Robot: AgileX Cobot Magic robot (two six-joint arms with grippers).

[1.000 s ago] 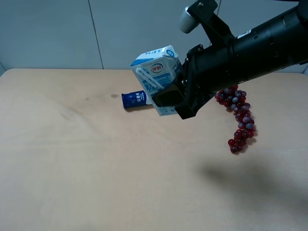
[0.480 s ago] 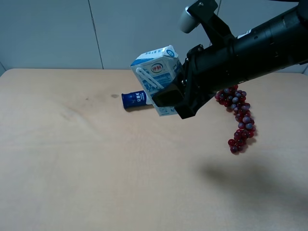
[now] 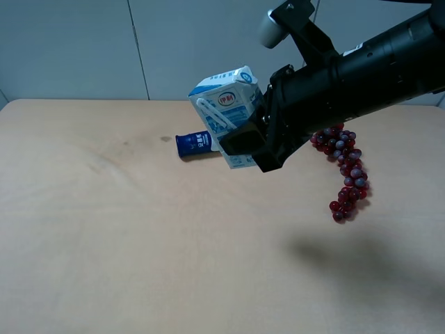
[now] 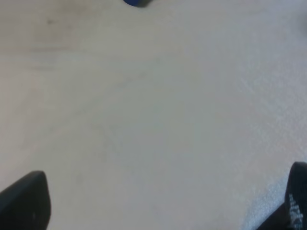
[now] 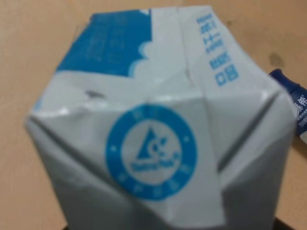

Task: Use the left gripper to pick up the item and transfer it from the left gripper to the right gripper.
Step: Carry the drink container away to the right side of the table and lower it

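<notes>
The item, a white-and-blue drink carton [image 3: 226,104], hangs tilted in the air above the table's far middle. My right gripper [image 3: 249,142], on the bulky black arm reaching in from the right, is shut on its lower part. In the right wrist view the carton's gabled top [image 5: 153,143] fills the picture and the fingers are almost hidden. My left gripper [image 4: 160,206] is out of the exterior high view. In the left wrist view its fingers [image 4: 24,201] are spread wide, open and empty, above bare tabletop.
A white-and-blue bottle [image 3: 193,144] lies on the table behind the carton; its edge shows in the left wrist view [image 4: 136,2] and the right wrist view [image 5: 292,105]. Red grapes [image 3: 345,170] lie at the right. The tan table [image 3: 139,243] meets a grey wall behind.
</notes>
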